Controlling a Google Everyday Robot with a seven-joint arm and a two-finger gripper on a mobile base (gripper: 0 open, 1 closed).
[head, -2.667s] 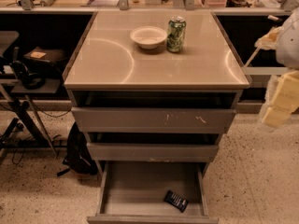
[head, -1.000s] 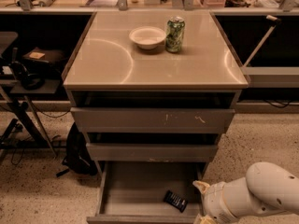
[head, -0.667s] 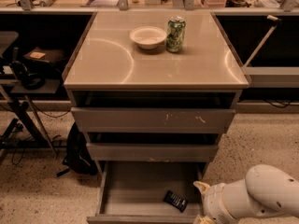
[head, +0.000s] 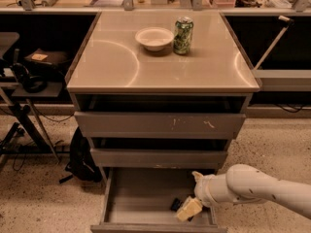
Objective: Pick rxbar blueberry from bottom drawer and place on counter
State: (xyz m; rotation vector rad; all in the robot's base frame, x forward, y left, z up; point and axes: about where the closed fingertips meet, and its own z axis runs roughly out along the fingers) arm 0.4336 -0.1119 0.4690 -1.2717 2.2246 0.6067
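Rxbar blueberry point(head: 175, 204) lies on the grey floor of the bottom drawer point(head: 141, 198), which is pulled fully out, in its right front part near the front wall. Only a dark end of the wrapper shows, poking out to the left of the gripper point(head: 188, 209); the rest is covered, so the way its long axis runs cannot be told.

The white arm point(head: 262, 186) enters from the right edge low down and reaches leftward across the floor to the drawer's right side. At the wrist it bends downward, and the cream gripper tilts down and to the left into the drawer, right over the bar and seemingly touching it. The gripper is spread, not closed on the bar.

Above, the two upper drawers point(head: 160, 124) are shut. On the counter point(head: 160, 69) a white bowl point(head: 154, 38) and a green can point(head: 183, 35) stand just beside each other around the middle.
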